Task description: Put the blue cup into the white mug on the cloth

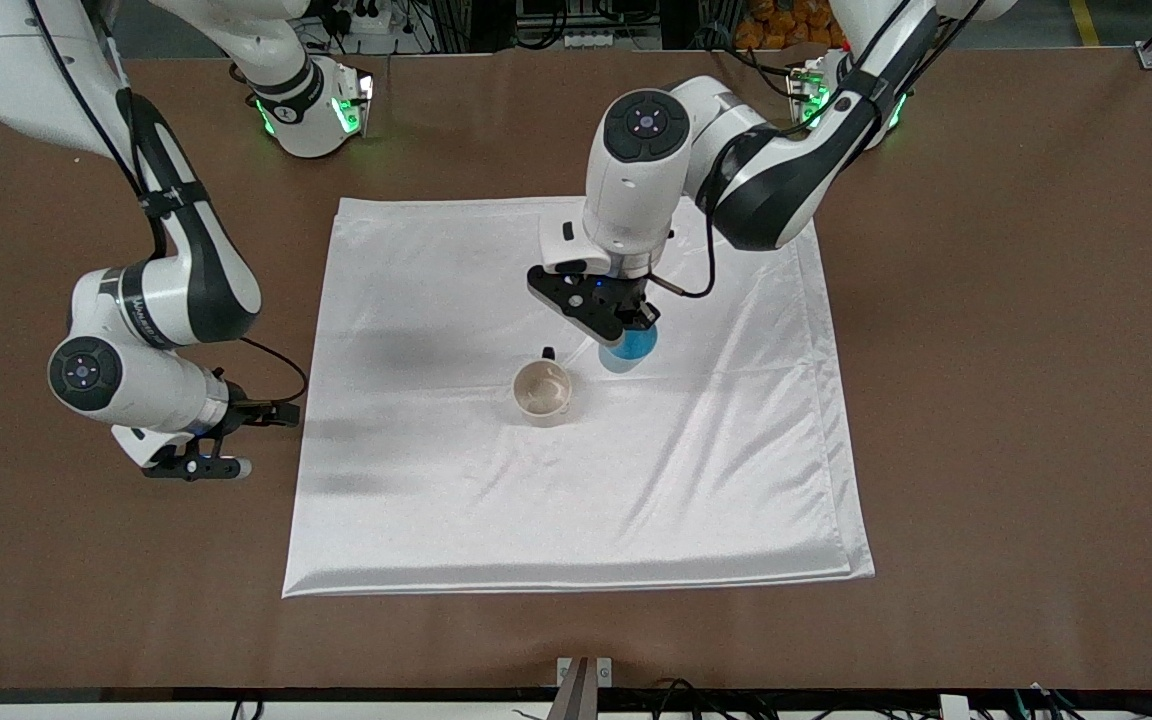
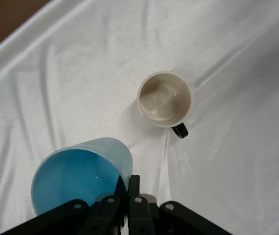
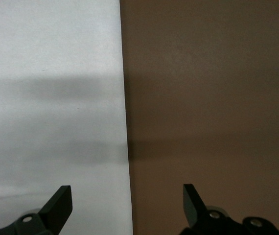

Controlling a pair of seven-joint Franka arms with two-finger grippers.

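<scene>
The task is part done: the left hand (image 1: 636,325), just right of the middle of the front view, is clamped on the rim of the blue cup (image 1: 628,346), one finger inside and one outside as the left wrist view shows at its bottom edge. The blue cup is lifted clear of the cloth (image 1: 416,480); it seems slightly tilted. The white mug (image 1: 542,391) stands upright and empty on the cloth, near the centre of the front view, just below and to the left of the blue cup there, its dark handle pointing toward the top of the frame. What is left, as I judge it, is to carry the blue cup over the white mug's mouth, lower it in and let go. The right hand (image 1: 198,466) is moving at the lower left of the front view, over the edge of the cloth and the brown surface (image 1: 1016,400), its fingers (image 3: 59,204) apart and holding nothing.
</scene>
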